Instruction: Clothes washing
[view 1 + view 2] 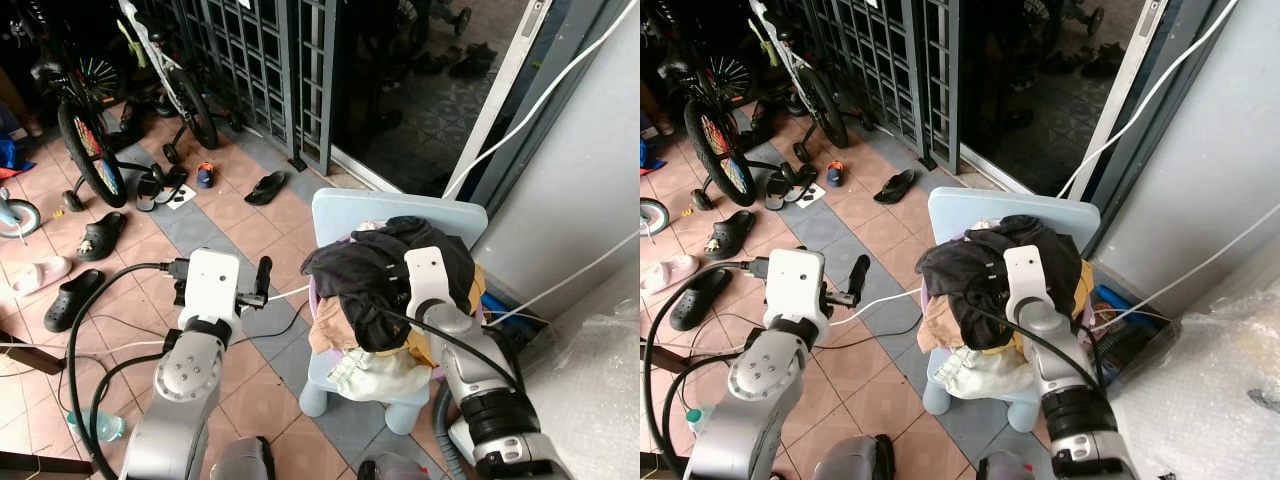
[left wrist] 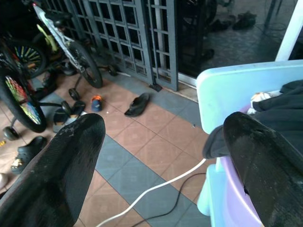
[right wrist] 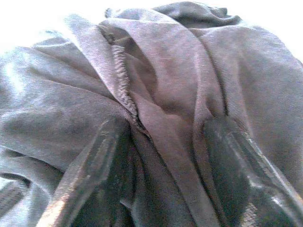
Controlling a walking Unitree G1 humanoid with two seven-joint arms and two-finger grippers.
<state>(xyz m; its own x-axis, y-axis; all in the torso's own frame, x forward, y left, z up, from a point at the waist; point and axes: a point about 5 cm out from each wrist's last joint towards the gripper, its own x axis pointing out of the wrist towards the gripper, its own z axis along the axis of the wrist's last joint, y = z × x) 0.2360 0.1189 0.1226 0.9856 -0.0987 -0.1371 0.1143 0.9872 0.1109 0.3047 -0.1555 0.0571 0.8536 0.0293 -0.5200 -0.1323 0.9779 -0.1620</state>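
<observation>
1. The right hand (image 3: pixel 161 156) is pressed into the black garment (image 1: pixel 375 275) on top of the pile, fingers spread with a fold of the cloth between them; they have not yet closed on it.
2. The left hand (image 2: pixel 161 156) hovers spread and empty just beside the chair's (image 1: pixel 345 205) left edge.
3. The clothes sit heaped in a purple basin (image 2: pixel 232 198) on the chair seat: black on top, tan (image 1: pixel 330 325) and pale cloth (image 1: pixel 375 375) spilling over the front edge.
4. Judged from this, the washing has barely begun: nothing is lifted out and every garment is left to move. No washer can be made out.
</observation>
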